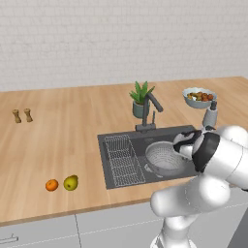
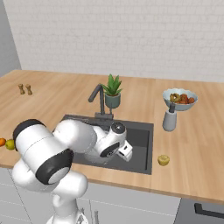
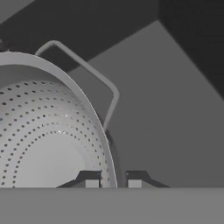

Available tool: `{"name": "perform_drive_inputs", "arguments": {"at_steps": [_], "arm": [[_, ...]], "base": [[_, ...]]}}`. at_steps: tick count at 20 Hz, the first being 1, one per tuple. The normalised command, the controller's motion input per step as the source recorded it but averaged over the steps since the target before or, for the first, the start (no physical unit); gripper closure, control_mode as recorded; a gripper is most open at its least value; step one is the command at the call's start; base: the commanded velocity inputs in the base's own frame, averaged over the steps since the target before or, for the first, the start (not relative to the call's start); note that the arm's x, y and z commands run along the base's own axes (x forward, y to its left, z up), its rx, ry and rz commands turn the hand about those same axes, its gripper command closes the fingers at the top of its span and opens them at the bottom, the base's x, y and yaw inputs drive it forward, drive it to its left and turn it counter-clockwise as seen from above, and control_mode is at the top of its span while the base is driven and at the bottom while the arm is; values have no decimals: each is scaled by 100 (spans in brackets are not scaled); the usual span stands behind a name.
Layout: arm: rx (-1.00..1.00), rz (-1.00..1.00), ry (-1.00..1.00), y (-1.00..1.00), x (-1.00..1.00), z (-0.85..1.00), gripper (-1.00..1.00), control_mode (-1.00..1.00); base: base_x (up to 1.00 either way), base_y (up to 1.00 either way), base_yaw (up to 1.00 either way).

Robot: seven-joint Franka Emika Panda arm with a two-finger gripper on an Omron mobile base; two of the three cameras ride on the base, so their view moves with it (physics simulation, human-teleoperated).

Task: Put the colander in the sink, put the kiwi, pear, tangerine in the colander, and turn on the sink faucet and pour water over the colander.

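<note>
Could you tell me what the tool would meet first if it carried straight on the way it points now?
The tool already has the colander rim between its fingers; straight on, it would probably meet the dark sink floor next, though depth is hard to judge.

We see the arm (image 2: pixel 74 140) bent low over the sink (image 2: pixel 142 140), its hand down inside the basin. The faucet (image 2: pixel 98 98) stands at the far rim beside a potted plant (image 2: pixel 112 92). To the right sit a fruit bowl (image 2: pixel 179 99), a soap bottle (image 2: pixel 169 119) and, nearer, the kiwi (image 2: pixel 163 160). The tangerine (image 2: pixel 2 141) and pear (image 2: pixel 10 144) lie touching at the left edge.
</note>
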Motion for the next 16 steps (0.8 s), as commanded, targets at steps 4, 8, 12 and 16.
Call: {"name": "perform_drive_inputs", "arguments": {"at_steps": [4, 8, 12, 16], "arm": [[-3, 0, 0, -14, 2, -33, 100, -100], [0, 0, 0, 2, -1, -33, 100, -100], [0, 0, 0, 28, -8, -16, 100, -100], [0, 0, 0, 31, -7, -6, 100, -100]], "base": [[0, 0, 0], [0, 0, 0], [0, 0, 0], [0, 0, 0]]}}
